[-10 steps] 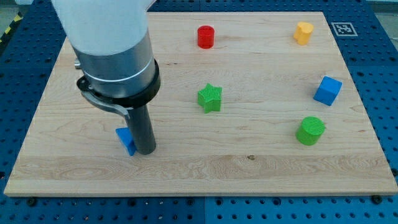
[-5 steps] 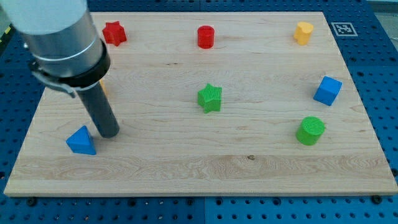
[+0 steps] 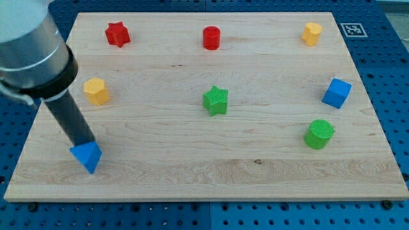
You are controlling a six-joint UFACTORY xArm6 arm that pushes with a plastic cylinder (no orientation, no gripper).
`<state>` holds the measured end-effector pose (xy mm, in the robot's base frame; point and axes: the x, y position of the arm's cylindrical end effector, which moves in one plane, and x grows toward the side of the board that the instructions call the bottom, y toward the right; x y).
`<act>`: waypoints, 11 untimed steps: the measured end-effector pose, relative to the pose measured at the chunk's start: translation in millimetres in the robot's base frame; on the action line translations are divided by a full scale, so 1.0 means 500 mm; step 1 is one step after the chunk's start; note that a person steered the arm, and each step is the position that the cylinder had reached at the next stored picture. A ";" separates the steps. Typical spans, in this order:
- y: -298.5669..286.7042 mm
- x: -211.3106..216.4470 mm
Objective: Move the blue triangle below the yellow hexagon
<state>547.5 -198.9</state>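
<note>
The blue triangle lies near the bottom left of the wooden board. The yellow hexagon sits above it, toward the view's left. My tip rests against the triangle's upper left side, touching it. The rod slants up to the view's top left, where the grey arm body covers the board's left edge.
A red star is at the top left and a red cylinder at the top middle. A second yellow block is at the top right. A green star is central. A blue cube and a green cylinder are at the right.
My tip has moved left, from right of the blue triangle to its upper left side. The triangle slid left earlier. The yellow hexagon and red star came into view.
</note>
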 end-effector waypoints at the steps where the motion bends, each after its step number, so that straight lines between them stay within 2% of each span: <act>1: 0.000 0.000; 3: 0.000 -0.029; 7: 0.014 -0.003; 8: 0.080 0.000; 9: 0.220 0.000; 11: 0.413 -0.039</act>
